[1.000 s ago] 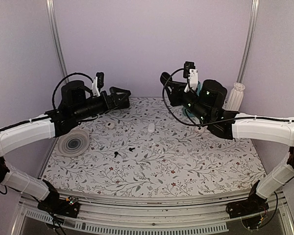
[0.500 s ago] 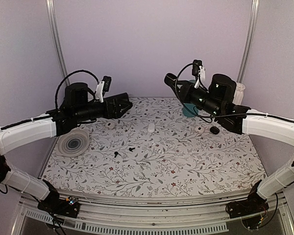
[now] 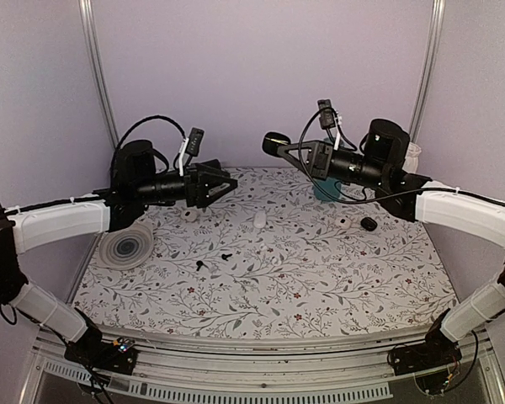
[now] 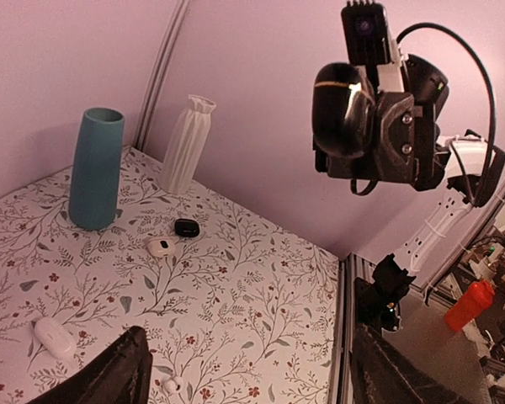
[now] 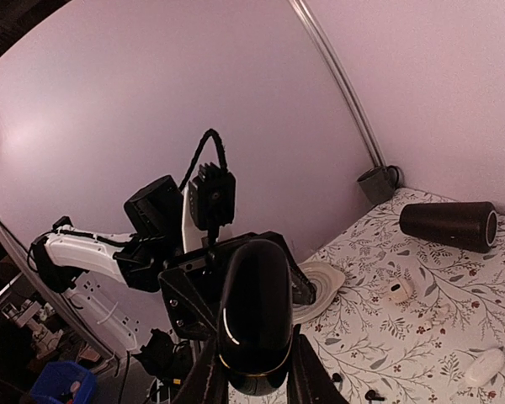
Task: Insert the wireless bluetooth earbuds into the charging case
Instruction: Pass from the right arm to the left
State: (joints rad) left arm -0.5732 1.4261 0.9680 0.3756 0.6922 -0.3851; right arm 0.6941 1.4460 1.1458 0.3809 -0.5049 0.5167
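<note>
My right gripper (image 3: 279, 146) is shut on the charging case (image 3: 274, 141), a glossy black pebble held high above the table. In the right wrist view the case (image 5: 254, 311) stands upright between the fingers (image 5: 209, 379), its lid closed. My left gripper (image 3: 225, 184) is open and empty, raised and pointing right at the case, a short gap away. From the left wrist the case (image 4: 340, 109) hangs in the air ahead of the open gripper (image 4: 244, 379). Two tiny black earbuds (image 3: 227, 255) (image 3: 200, 266) lie on the floral table, below and apart from both grippers.
A white oval case (image 3: 259, 220), two small white rounded objects (image 3: 189, 215) (image 3: 343, 222) and another black rounded object (image 3: 369, 224) lie on the table. A teal vase (image 4: 95, 168) and a white vase (image 4: 185, 143) stand at the back right. A ribbed disc (image 3: 126, 248) lies left.
Both arms have turned their grippers toward each other. The right gripper carried the case a little way at the same height; the left gripper moved right to face it.
</note>
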